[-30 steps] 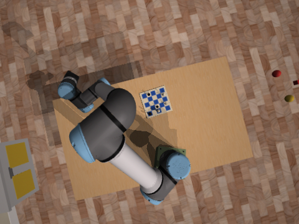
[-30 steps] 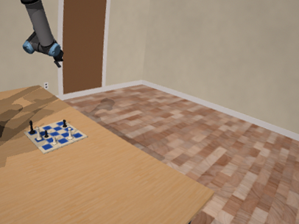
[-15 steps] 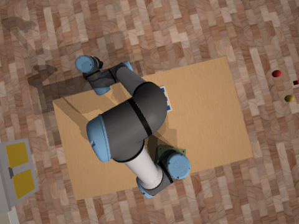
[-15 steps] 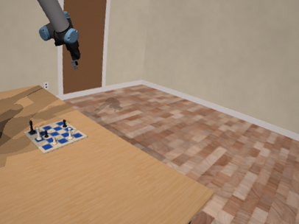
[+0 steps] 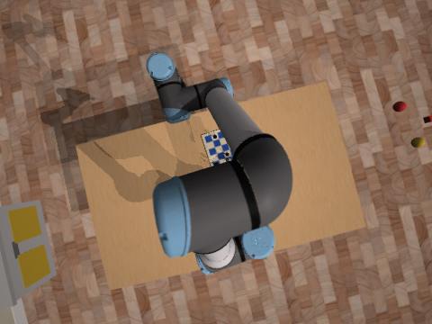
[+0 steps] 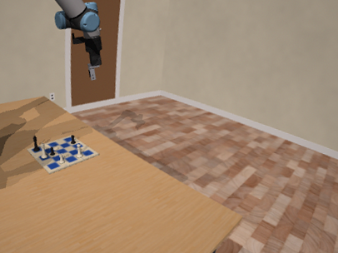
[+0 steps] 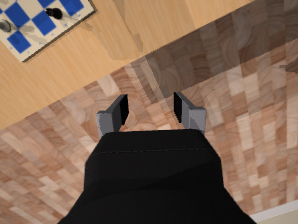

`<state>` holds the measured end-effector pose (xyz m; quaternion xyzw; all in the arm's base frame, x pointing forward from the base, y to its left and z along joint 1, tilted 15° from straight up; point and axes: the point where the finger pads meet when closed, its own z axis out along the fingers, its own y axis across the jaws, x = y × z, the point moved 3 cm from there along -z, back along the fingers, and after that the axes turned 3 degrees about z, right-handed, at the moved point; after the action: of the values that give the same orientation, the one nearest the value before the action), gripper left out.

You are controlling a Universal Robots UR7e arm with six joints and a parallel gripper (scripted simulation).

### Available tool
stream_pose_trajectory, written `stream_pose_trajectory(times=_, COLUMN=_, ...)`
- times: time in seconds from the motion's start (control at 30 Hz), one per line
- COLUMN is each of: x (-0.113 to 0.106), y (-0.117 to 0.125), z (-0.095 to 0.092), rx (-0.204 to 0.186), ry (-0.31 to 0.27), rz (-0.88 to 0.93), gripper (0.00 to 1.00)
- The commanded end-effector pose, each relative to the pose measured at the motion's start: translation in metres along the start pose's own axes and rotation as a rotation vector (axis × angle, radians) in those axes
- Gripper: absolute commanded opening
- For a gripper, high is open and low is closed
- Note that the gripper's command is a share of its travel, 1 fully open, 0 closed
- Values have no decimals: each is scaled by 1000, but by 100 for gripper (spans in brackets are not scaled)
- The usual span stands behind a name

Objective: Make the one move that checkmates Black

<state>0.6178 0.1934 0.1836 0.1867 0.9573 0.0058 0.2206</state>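
Note:
The small blue-and-cream board (image 5: 217,143) (image 6: 52,166) (image 7: 20,43) lies on the table, partly covered by the arm in the top view. In the exterior view a tall black piece (image 6: 36,145) stands at the board's left corner, with a white piece (image 6: 43,153) and a shorter black piece (image 6: 52,151) beside it. Other white pieces stand at the near side (image 6: 62,158) and right (image 6: 79,153). A black piece (image 5: 214,136) (image 6: 73,140) (image 7: 54,13) stands near the far edge. My gripper (image 6: 92,79) (image 7: 150,102) is open and empty, high up and away from the board.
The wooden table (image 5: 315,180) (image 6: 131,214) (image 7: 75,70) has its edge between the board and the floor seen below my fingers. A grey unit with yellow panels (image 5: 25,223) stands left of the table. Red (image 5: 400,106) and yellow (image 5: 418,142) objects lie far right.

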Motion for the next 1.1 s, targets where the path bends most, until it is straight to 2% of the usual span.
stream_pose_trajectory(times=0.0, x=3, y=-56, z=-18, rx=41, ry=74, rz=-71, gripper=100)
stream_pose_trajectory(times=0.1, x=13, y=-108, z=-36, rx=67, ry=154, rz=-136, gripper=100)
stream_pose_trajectory(times=0.13, x=13, y=-108, z=-36, rx=67, ry=154, rz=-136, gripper=100)
stream_pose_trajectory(times=0.17, x=18, y=-125, z=-42, rx=72, ry=182, rz=-157, gripper=100)
stream_pose_trajectory(times=0.23, x=18, y=-125, z=-42, rx=72, ry=182, rz=-157, gripper=100)
stream_pose_trajectory(times=0.33, x=36, y=-171, z=-62, rx=75, ry=266, rz=-215, gripper=100)
stream_pose_trajectory(times=0.37, x=43, y=-185, z=-69, rx=73, ry=294, rz=-234, gripper=100)
stream_pose_trajectory(times=0.4, x=43, y=-185, z=-69, rx=73, ry=294, rz=-234, gripper=100)
stream_pose_trajectory(times=0.5, x=69, y=-223, z=-89, rx=54, ry=376, rz=-285, gripper=100)
stream_pose_trajectory(times=0.53, x=69, y=-223, z=-89, rx=54, ry=376, rz=-285, gripper=100)
stream_pose_trajectory(times=0.63, x=94, y=-254, z=-105, rx=21, ry=454, rz=-318, gripper=100)
stream_pose_trajectory(times=0.73, x=85, y=-268, z=-81, rx=-11, ry=531, rz=-223, gripper=100)
stream_pose_trajectory(times=0.8, x=85, y=-268, z=-81, rx=-11, ry=531, rz=-223, gripper=100)
stream_pose_trajectory(times=1.07, x=70, y=-309, z=-21, rx=-99, ry=713, rz=39, gripper=100)
